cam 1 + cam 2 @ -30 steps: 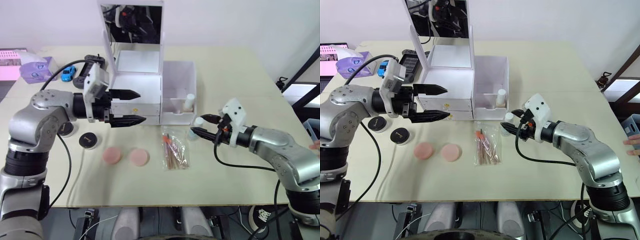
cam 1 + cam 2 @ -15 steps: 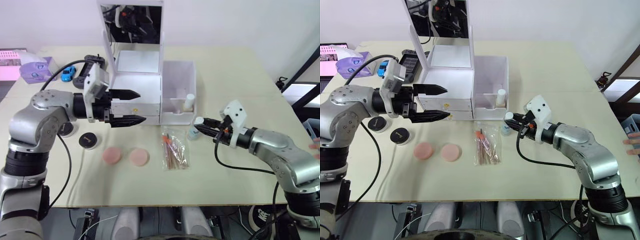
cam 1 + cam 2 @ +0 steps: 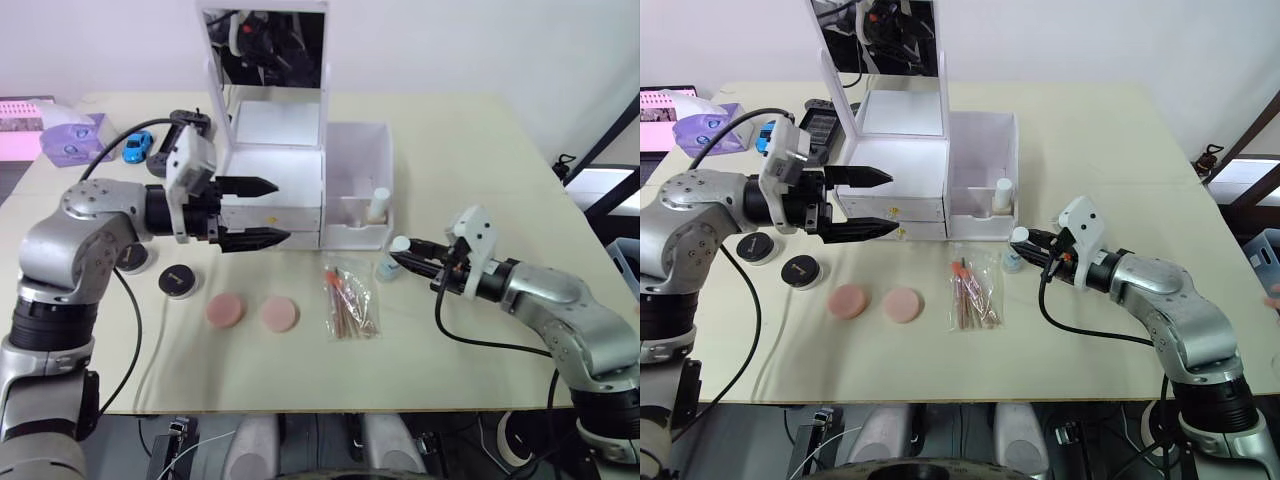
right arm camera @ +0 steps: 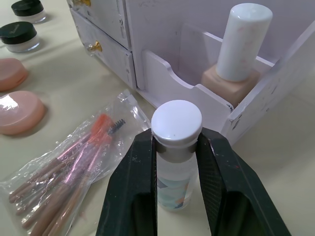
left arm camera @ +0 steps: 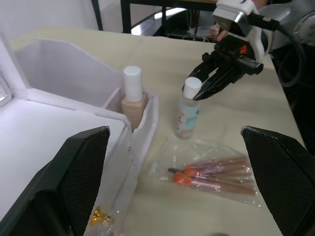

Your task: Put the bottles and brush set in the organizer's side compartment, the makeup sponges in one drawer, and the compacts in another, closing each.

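just in front of the organizer's [image 3: 300, 190] side compartment [image 3: 357, 190], the clear bottle [image 4: 174, 167] is standing upright on the desk [image 3: 470, 160], and the right gripper's [image 4: 175, 147] fingers are gripping its neck under the white cap. the tan bottle [image 4: 235, 56] is sitting inside that compartment. the brush set [image 3: 348, 300] is lying just beside the clear bottle. the left gripper [image 3: 262, 212] is hovering before the drawers, fingers spread wide.
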### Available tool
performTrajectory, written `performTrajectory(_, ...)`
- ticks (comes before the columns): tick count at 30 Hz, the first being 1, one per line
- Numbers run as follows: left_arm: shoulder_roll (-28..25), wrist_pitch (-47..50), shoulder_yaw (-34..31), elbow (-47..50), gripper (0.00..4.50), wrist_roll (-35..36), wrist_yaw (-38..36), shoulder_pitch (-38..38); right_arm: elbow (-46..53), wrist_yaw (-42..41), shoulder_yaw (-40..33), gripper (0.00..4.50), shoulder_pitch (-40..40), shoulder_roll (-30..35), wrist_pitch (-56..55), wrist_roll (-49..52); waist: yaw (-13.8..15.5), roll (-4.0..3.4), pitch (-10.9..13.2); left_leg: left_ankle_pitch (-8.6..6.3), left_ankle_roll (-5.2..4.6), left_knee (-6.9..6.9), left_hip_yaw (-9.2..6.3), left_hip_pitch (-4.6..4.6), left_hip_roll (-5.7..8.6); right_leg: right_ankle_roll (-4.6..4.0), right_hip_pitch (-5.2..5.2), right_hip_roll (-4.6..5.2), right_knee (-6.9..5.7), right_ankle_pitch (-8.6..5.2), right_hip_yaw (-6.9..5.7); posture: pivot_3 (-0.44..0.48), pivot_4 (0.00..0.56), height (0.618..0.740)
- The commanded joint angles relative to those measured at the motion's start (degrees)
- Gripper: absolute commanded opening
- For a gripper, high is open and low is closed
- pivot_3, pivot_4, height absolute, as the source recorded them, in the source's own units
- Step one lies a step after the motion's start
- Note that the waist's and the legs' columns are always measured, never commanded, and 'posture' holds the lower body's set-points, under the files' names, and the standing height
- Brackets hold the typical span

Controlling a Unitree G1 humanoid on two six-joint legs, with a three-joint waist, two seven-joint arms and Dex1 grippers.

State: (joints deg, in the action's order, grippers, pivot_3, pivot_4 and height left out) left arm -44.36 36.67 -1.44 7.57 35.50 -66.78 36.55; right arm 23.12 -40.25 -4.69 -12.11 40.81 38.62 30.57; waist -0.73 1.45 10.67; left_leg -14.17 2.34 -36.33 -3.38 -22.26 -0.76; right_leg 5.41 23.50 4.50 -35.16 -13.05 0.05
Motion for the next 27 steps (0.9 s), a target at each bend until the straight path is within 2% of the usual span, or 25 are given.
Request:
performTrajectory(1, -0.9, -1.9, -1.7, -0.8, 4.5, -0.4, -0.9, 0.5, 1.5, -1.3, -4.3, 0.61, -1.6, 1.7, 0.3, 2.4, 0.0, 0.0, 0.0, 0.0, 0.0, 0.0, 0.0, 0.0, 0.0, 0.0, 0.0, 0.0, 0.0, 0.0, 0.0, 0.0, 0.15, 0.74)
performTrajectory(7, -2.9, -3.5, -3.7, -2.7, 4.5, -0.9, -1.1, -1.1, 2.1, -2.8, -7.4, 0.61, -7.1, 5.2, 3.9, 6.0, -0.3, -0.01, 0.0, 0.0, 0.0, 0.0, 0.01, 0.01, 0.0, 0.0, 0.0, 0.0, 0.0, 0.0, 0.0, 0.0, 0.15, 0.74)
performTrajectory(12, -4.2, -4.8, -6.2, -3.4, 4.5, -1.3, -0.3, -3.8, 3.4, -2.5, -4.8, 0.61, -16.3, 6.6, 8.2, 8.0, -0.2, -0.06, 0.0, 0.0, 0.0, 0.03, 0.0, 0.04, -0.05, -0.02, 0.05, -0.04, -0.03, 0.01, 0.0, 0.0, 0.15, 0.74)
performTrajectory(16, -5.1, -6.2, -9.3, -3.8, 4.5, -1.6, 0.8, -7.1, 4.3, 2.7, 0.2, 0.61, -27.8, 3.7, 15.0, 8.3, -0.4, -0.08, 0.0, 0.0, 0.0, 0.05, 0.0, 0.02, -0.05, -0.02, 0.07, -0.03, -0.02, 0.01, 0.0, 0.0, 0.15, 0.74)
performTrajectory(21, -5.2, -7.0, -13.1, -2.5, 4.5, -0.9, 2.5, -11.6, 0.9, 3.9, 2.8, 0.61, -38.5, -0.5, 21.2, 11.1, -0.1, -0.07, 0.0, 0.0, 0.0, 0.11, -0.04, -0.06, -0.05, -0.02, 0.14, -0.02, -0.02, 0.01, -0.02, 0.0, 0.15, 0.74)
performTrajectory(27, -4.2, -8.1, -17.0, -0.9, 4.5, -0.1, 5.1, -17.3, -4.8, 2.7, 5.2, 0.61, -43.0, -4.1, 21.4, 10.6, 0.2, -0.04, 0.0, 0.0, 0.0, 0.11, -0.01, -0.1, -0.04, -0.02, 0.19, 0.02, -0.01, 0.02, -0.03, 0.0, 0.15, 0.74)
